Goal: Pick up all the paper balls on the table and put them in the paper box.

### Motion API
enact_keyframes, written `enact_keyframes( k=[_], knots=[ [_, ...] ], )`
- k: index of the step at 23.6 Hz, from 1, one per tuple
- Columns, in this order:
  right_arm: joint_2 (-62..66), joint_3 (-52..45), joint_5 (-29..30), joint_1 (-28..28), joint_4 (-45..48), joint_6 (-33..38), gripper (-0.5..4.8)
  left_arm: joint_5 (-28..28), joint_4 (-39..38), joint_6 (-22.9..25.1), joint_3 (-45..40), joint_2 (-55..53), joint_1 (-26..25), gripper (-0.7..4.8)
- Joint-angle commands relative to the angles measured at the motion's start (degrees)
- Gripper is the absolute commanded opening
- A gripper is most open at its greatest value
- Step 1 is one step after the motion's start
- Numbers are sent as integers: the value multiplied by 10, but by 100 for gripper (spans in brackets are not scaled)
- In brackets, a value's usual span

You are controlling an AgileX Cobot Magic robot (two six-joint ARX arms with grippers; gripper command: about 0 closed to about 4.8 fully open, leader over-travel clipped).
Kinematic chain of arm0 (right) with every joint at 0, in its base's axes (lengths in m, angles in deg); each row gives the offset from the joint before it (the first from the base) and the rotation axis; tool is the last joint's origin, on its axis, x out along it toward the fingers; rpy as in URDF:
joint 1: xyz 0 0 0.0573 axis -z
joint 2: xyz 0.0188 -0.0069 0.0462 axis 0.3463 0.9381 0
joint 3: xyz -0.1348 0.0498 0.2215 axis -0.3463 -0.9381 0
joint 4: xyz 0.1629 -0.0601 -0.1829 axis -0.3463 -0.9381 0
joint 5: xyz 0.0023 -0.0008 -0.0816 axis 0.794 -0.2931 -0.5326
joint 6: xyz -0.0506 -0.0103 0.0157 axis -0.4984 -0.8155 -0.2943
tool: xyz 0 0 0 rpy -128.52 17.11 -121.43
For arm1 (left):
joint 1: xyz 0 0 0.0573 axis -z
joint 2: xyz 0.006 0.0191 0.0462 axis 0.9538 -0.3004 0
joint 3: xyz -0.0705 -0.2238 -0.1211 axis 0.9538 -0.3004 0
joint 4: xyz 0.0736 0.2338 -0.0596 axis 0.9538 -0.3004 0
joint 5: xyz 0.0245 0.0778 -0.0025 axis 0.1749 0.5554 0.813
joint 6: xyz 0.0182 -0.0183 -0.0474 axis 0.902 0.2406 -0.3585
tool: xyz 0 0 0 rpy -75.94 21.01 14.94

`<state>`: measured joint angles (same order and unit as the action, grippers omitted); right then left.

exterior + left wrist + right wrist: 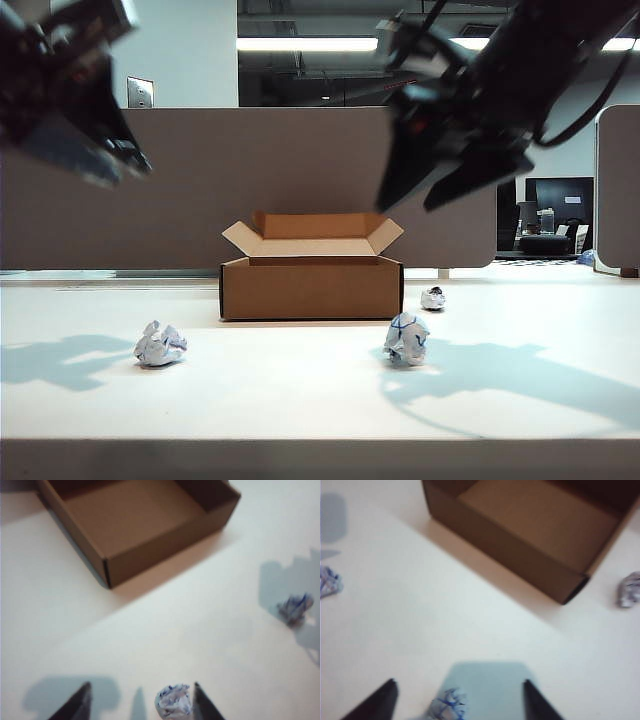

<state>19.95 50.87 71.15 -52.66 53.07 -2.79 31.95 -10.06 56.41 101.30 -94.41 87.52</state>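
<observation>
So the counter (300, 380) has the open paper box (311, 285) mid-far, three paper balls (160, 345) around it, none inside. Left pincer (140, 702) and right pincer (460, 700) hover high, both spread. Approach step; next, each drops onto a ball.

My right pincer (459, 700) hangs spread wide above the white desk (470, 625), a blue-lined paper ball (447, 707) lying in shadow between its dark fingertips (382, 700). I see the brown paper box (520, 545) open and bare inside. A second ball (329, 582) and a third (630, 590) lie well apart.
</observation>
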Motion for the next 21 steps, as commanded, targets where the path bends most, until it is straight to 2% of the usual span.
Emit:
enact_keyframes(
  k=[1, 5, 8, 11, 13, 21],
  knots=[
    [37, 5, -27, -16, 31, 0, 388, 22, -8, 64, 3, -41, 31, 219],
    [64, 5, -43, -19, 40, 57, 393, 23, -14, 66, 3, -80, 43, 226],
    [76, 5, -46, -19, 43, 89, 400, 22, -19, 60, 3, -108, 43, 274],
    [86, 5, -55, -19, 44, 90, 400, 19, -18, 60, 3, -132, 43, 274],
    [94, 5, -58, -18, 45, 91, 400, -5, -17, 60, 4, -150, 43, 274],
    [103, 5, -59, -18, 45, 92, 400, -3, 12, 59, 4, -205, 56, 274]
  ],
)
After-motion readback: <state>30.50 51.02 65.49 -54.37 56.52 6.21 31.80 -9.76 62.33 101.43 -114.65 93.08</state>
